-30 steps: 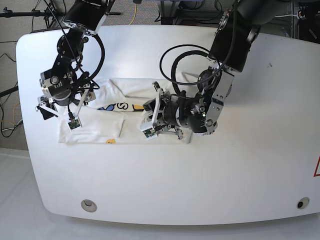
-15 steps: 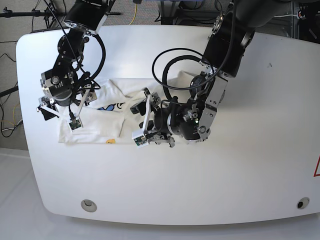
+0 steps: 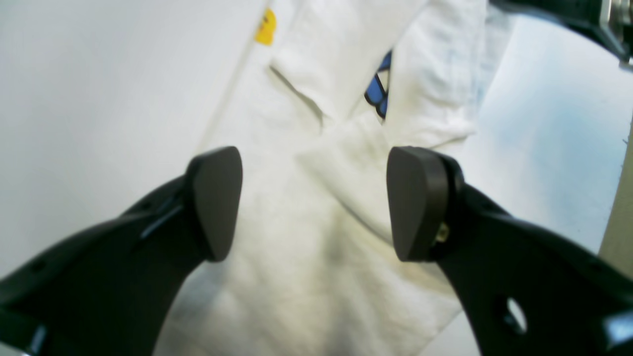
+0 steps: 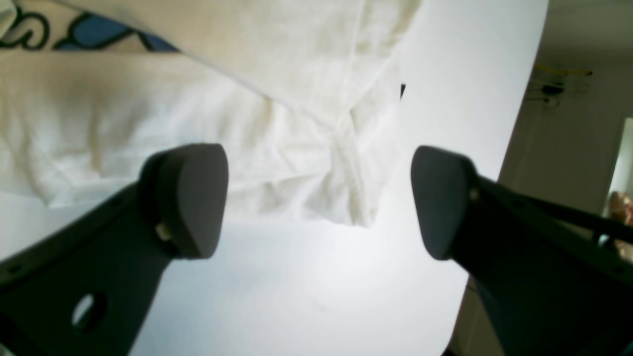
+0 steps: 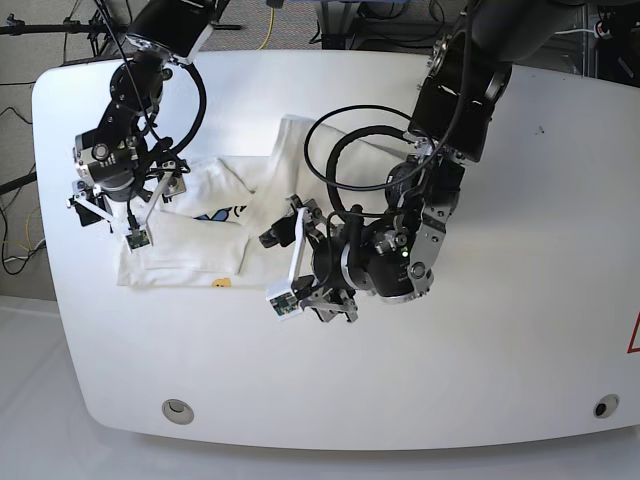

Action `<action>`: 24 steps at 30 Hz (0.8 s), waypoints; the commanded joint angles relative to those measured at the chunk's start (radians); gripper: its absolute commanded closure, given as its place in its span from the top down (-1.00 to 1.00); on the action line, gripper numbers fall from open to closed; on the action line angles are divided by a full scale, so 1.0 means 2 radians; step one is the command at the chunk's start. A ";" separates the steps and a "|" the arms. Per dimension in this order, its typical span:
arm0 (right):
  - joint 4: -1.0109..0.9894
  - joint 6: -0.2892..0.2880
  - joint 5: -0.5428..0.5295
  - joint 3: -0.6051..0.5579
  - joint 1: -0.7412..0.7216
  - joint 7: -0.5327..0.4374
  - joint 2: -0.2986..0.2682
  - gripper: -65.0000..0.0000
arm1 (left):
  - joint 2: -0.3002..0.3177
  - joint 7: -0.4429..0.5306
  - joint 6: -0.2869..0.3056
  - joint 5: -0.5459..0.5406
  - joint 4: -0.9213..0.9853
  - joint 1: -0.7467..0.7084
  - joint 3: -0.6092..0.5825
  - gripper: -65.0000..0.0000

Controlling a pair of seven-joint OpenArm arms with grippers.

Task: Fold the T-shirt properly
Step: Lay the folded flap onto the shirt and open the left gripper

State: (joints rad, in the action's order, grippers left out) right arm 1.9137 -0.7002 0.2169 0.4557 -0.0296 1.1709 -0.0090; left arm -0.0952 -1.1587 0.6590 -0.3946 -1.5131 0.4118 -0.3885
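We see the T-shirt [image 5: 200, 235] lying on the white desk [image 5: 500, 330], toward the left side of the base view, partly folded so that layers of white cloth overlap. A strip of its blue and black print [image 3: 378, 91] shows between two folds, and the small yellow-orange mark [image 3: 266, 27] sits near one edge. The left gripper [image 3: 314, 202] hangs over the cloth with its jaws spread wide apart and nothing between them. The right gripper [image 4: 319, 200] stands over a rumpled corner of the shirt at the desk's bare surface, its jaws likewise wide open and holding nothing. Neither gripper touches the cloth.
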 commanded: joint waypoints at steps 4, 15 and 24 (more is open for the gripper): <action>0.001 0.001 -0.037 0.016 -0.018 -0.012 -0.003 0.70 | 0.011 0.001 0.003 -0.007 -0.044 0.002 0.002 0.38; -0.047 0.001 -0.125 0.054 -0.027 -0.015 -0.006 0.69 | 0.069 -0.026 0.007 -0.007 -0.063 -0.029 0.005 0.32; -0.086 0.001 -0.216 0.089 -0.045 0.044 -0.009 0.70 | 0.096 -0.027 0.013 -0.008 -0.037 -0.052 0.031 0.31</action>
State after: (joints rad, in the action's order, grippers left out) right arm 1.7374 -0.6998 -0.1829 0.6170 -0.0879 1.2182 -0.0204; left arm 0.0929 -1.2327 0.6750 -0.3973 -1.6012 0.2874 -0.3496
